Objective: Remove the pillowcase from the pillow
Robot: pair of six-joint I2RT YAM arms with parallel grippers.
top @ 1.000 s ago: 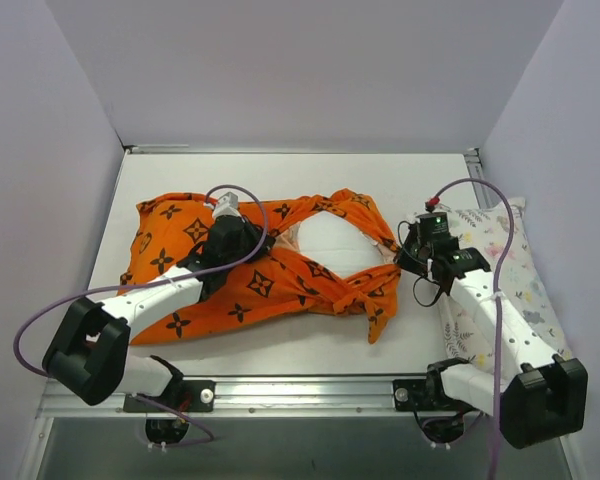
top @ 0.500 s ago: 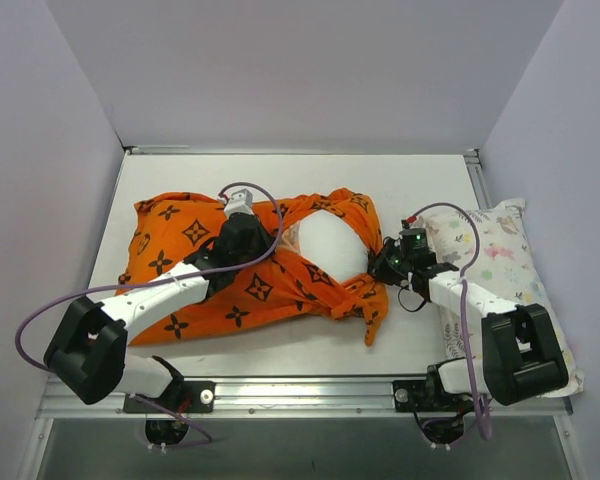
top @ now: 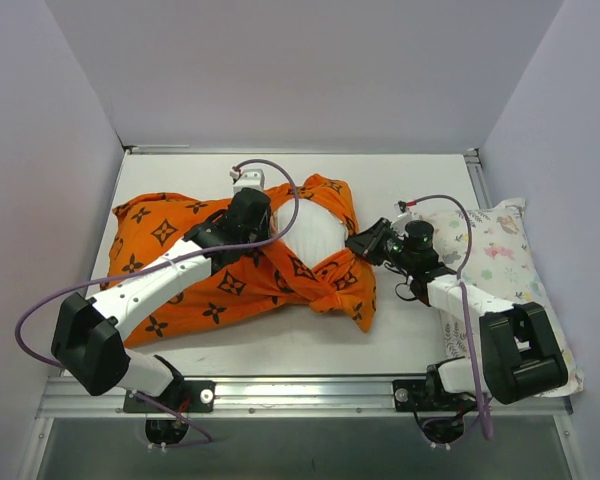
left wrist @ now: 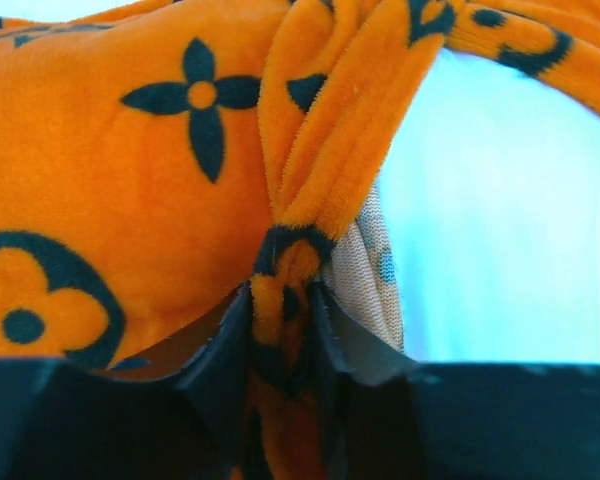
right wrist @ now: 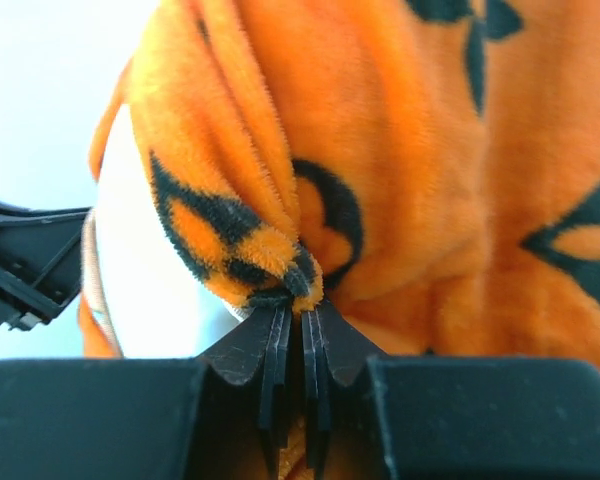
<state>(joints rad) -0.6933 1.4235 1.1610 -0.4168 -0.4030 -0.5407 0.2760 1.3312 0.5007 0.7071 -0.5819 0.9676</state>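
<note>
The orange pillowcase (top: 180, 265) with black flower motifs lies bunched across the table's middle and left. The white pillow (top: 320, 232) shows through its open mouth. My left gripper (top: 254, 226) sits on the pillowcase's upper edge beside the opening. In the left wrist view it (left wrist: 285, 305) is partly open around a fold of the pillowcase (left wrist: 160, 170), with the white pillow (left wrist: 500, 220) to the right. My right gripper (top: 366, 243) is at the pillowcase's right edge. In the right wrist view it (right wrist: 298, 305) is shut on a pinch of the pillowcase (right wrist: 420, 150).
A white pillow with pastel print (top: 505, 265) lies along the right wall under my right arm. Grey walls enclose the table on the left, back and right. A metal rail (top: 300, 392) runs along the near edge.
My left gripper has moved toward the back wall, dragging the pillowcase leftward. My right gripper has moved left from beside the printed pillow onto the pillowcase's right edge.
</note>
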